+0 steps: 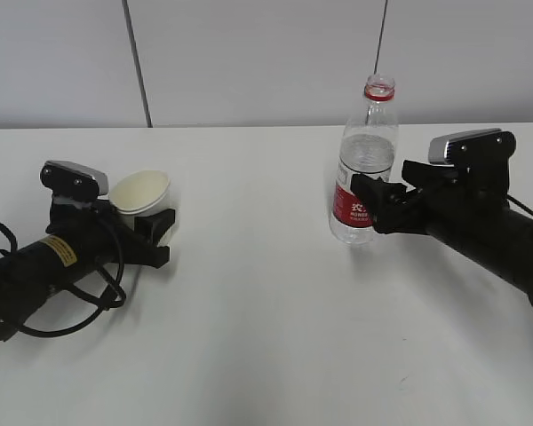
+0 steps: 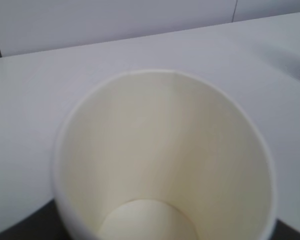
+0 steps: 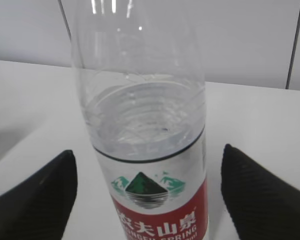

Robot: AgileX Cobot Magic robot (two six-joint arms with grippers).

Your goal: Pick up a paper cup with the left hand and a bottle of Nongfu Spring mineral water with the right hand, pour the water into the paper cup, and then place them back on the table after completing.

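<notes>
The paper cup (image 1: 140,191) is white, tilted, with its mouth up and back, and sits low over the table (image 1: 249,337) at the left. My left gripper (image 1: 160,227) is shut on its lower body. In the left wrist view the paper cup (image 2: 165,160) fills the frame and its inside looks pale and dry. The Nongfu Spring bottle (image 1: 366,160) stands upright on the table at the right, cap off, with clear water up to the label's top. My right gripper (image 1: 370,206) stands open just short of the red label, and both fingers (image 3: 40,195) show a gap to the bottle (image 3: 150,150).
A grey wall with vertical seams (image 1: 138,62) rises behind the table's back edge. Black cables (image 1: 80,311) loop beside the left arm. The white tabletop stretches between the two arms and toward the front.
</notes>
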